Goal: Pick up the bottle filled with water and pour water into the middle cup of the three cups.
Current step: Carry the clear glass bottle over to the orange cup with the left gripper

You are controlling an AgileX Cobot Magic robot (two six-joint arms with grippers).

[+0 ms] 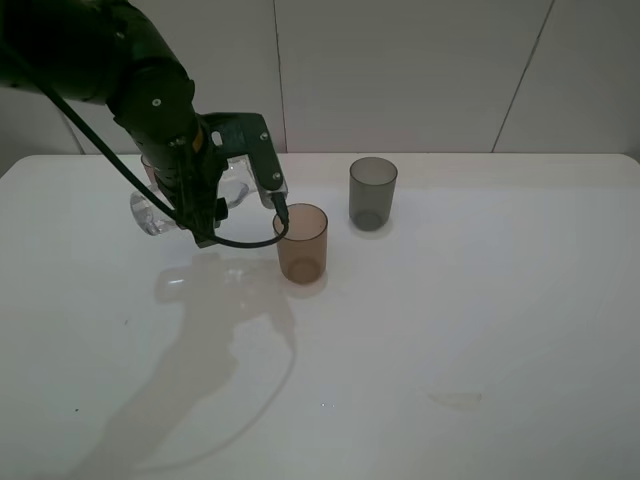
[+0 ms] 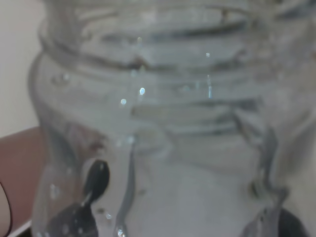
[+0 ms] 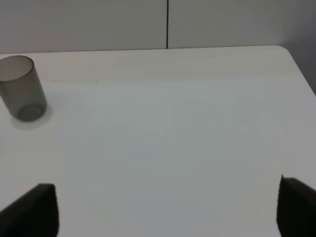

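Left gripper (image 1: 262, 180) clamps the bottle (image 1: 150, 212), which is tipped onto its side with its mouth at the rim of the amber cup (image 1: 302, 243). Grey cup (image 1: 372, 192) stands apart. Right gripper (image 3: 168, 197) is spread wide over the table (image 3: 173, 123).

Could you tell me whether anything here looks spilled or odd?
Only a faint yellowish smear on the table, far from the amber cup; whether it is wet is unclear. The left gripper holds the tilted bottle.
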